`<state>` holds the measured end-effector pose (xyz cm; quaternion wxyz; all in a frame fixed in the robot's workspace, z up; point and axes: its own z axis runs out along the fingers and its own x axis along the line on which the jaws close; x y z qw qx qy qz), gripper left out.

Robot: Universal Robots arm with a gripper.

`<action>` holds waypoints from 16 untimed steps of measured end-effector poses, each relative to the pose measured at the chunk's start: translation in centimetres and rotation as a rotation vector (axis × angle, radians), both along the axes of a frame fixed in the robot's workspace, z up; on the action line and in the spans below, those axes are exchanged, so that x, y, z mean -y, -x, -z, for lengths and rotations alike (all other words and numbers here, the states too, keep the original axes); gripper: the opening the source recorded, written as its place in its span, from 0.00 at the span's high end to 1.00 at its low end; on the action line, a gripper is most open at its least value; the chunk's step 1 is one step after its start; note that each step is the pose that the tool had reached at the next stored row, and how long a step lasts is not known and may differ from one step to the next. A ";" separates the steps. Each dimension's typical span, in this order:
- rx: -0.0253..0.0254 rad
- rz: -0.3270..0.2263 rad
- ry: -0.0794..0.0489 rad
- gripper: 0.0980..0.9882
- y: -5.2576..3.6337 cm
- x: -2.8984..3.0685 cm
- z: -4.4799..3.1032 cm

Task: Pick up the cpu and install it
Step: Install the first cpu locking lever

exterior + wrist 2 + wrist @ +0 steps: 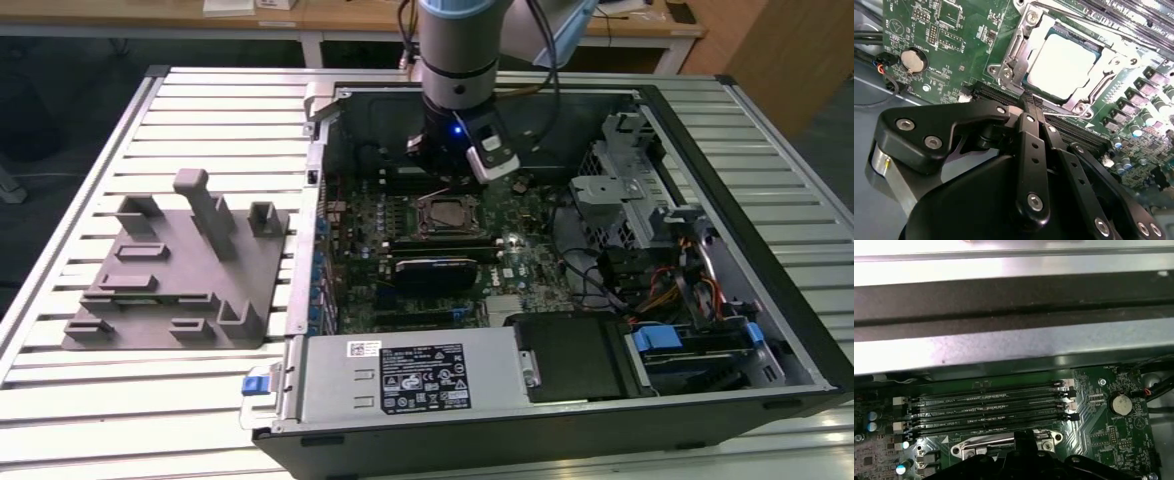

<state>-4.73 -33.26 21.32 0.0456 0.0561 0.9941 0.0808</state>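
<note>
Hovering just above the motherboard [454, 250] inside the open computer case [747, 330], our gripper [1033, 107] sits at the upper middle of the exterior view, beside the socket frame [445, 215]. In the second wrist view its black fingers [1029, 145] run up together toward the centre of the frame with no gap between them and nothing between them, so we read the gripper as closed and empty.

The cpu [1063, 65] lies in the upper right of the second wrist view, its silvery-white top flat inside the metal socket frame, with the frame's edges over its borders. We judge it already seated, and the step in hand looks like work at the socket itself rather than a pickup.

To do this well, we would keep the fingertips low and level, close to the frame's near edge, and avoid scraping the memory slots [989, 410] that cross the middle of the first wrist view, or the coin battery [1120, 403] at its right. Any push on the frame or its thin lever should be gentle and straight, since a sideways nudge could shift the chip.

At the left of the exterior view, the grey moulded block [174, 270] rests on the slatted table [80, 160], well apart from the arm.
</note>
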 end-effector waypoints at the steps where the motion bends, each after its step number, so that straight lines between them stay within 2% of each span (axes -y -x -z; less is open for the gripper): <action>1: 0.0013 0.002 0.000 0.99 0.07 -0.03 0.04; 7: 0.0037 0.026 0.000 0.99 0.38 -0.38 0.28; 12: 0.0038 0.080 0.001 0.99 0.38 -0.47 0.50; 16: 0.0039 0.098 0.001 0.99 0.38 -0.94 0.65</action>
